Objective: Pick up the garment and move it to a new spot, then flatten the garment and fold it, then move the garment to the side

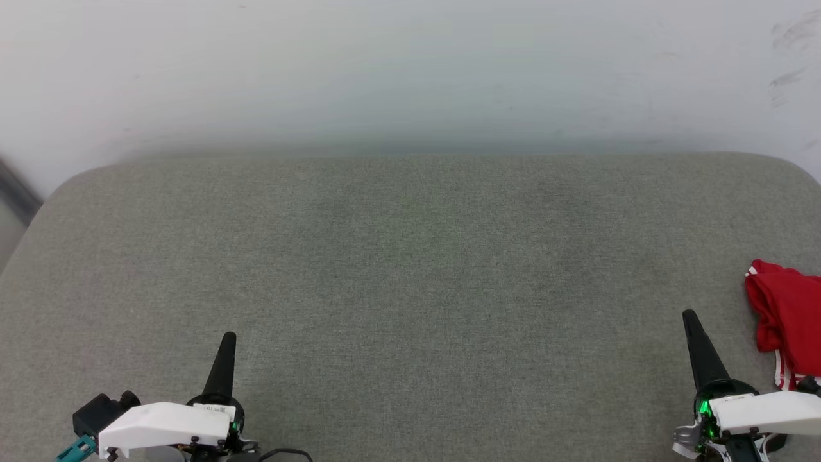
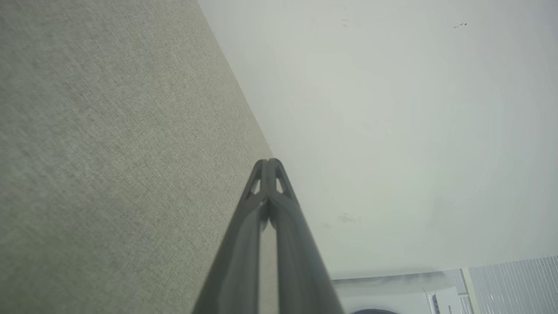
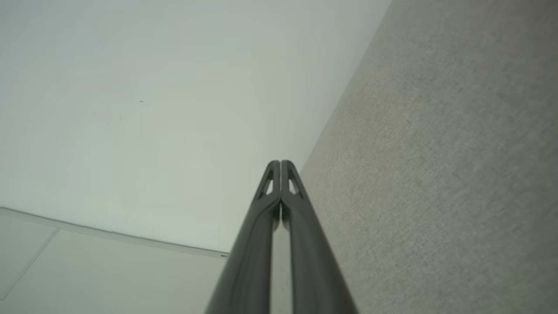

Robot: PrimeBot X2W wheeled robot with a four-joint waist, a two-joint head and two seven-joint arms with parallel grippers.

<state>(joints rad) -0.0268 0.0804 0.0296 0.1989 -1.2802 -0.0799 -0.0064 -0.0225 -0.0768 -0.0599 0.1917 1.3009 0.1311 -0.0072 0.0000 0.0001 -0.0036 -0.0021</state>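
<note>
While the head view cuts the garment (image 1: 786, 314) off at its right edge, what shows is a bunched red heap with white striped trim; it lies on the grey fabric table (image 1: 410, 269) at the far right, well away from the middle; the visible part looks rumpled, not flat, and whether it's folded I can't tell; judgement: this fits a garment waiting off to the side for pickup, or one already folded and parked at the side; one moment won't settle which, so no call on what's left.

Same view: left gripper (image 1: 228, 337) at lower left, fingers closed to a single point, nothing in it; right gripper (image 1: 689, 316) at lower right, likewise closed and empty, just beside the garment but apart from it; whether either tip touches the cloth I can't tell.

Left wrist view: left gripper (image 2: 270, 164) fingers pressed tip to tip, no fabric between them; table to the left, pale wall (image 2: 392, 131) to the right.

Right wrist view: right gripper (image 3: 280, 164) same story, tips together, gripping nothing; table on the right, wall on the left.
</note>
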